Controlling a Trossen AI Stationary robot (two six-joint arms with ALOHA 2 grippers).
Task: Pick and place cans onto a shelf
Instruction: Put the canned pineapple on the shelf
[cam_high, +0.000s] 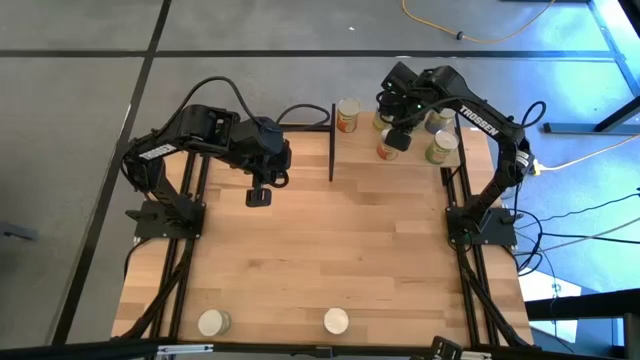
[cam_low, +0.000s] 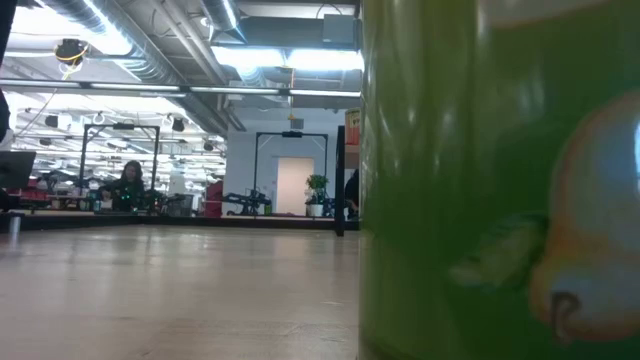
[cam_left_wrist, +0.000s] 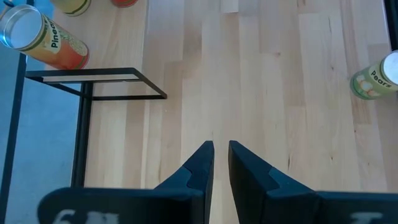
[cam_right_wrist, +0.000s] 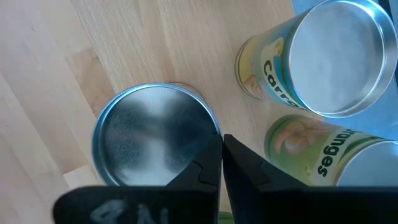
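Right claw (cam_right_wrist: 222, 163), nearly shut, hangs over a can (cam_right_wrist: 155, 134), perhaps touching its rim.

My tabletop (cam_high: 330, 260) is pale butcher-block wood, its glued strips smooth with a low satin sheen, and the shelf (cam_left_wrist: 93, 84) on it is framed in thin matt black metal. The cans (cam_right_wrist: 155, 134) have bright, softly reflective metal tops and glossy printed paper labels in yellow, orange and green. My right pincer (cam_right_wrist: 221, 163) and left pincer (cam_left_wrist: 221, 163) have fingers of dark, matt plastic-looking material.
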